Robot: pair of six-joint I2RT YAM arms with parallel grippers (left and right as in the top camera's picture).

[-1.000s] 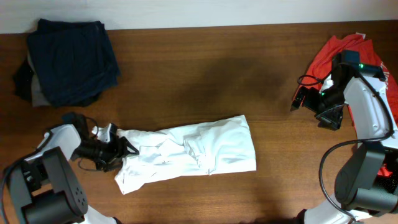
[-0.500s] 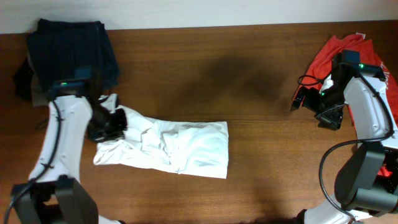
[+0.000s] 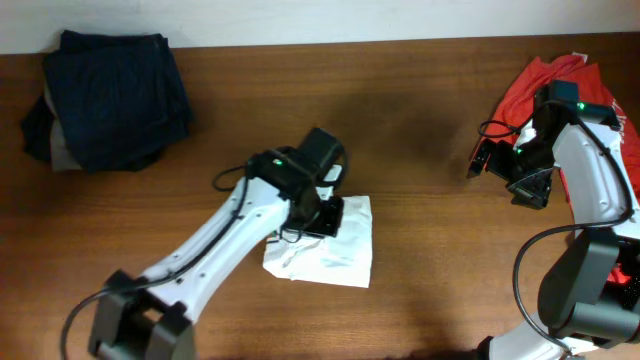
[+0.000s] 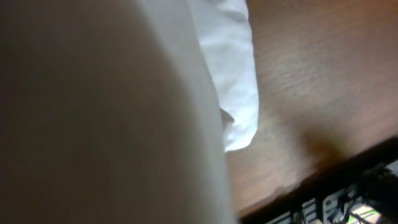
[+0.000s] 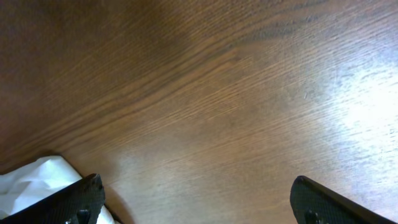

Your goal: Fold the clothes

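**White shirt: left end carried across, one fold made**

White shirt (image 3: pixel 338 252) lay a second ago as a long strip across the middle of the table (image 3: pixel 430 110); it is now a compact doubled bundle at table centre; left gripper (image 3: pixel 322 212) has swept from the near-left edge to the bundle's upper-left corner, jaws closed tight on the cloth, which fills the left wrist view; lengthwise fold judged laid, release and smoothing not yet done; right gripper (image 3: pixel 490 160) unmoved over bare wood at the right, fingers wide apart, holding nothing; red tee (image 3: pixel 525 85) unchanged in the far-right corner, unfolded; dark folded pile (image 3: pixel 115 95) unchanged at far left.
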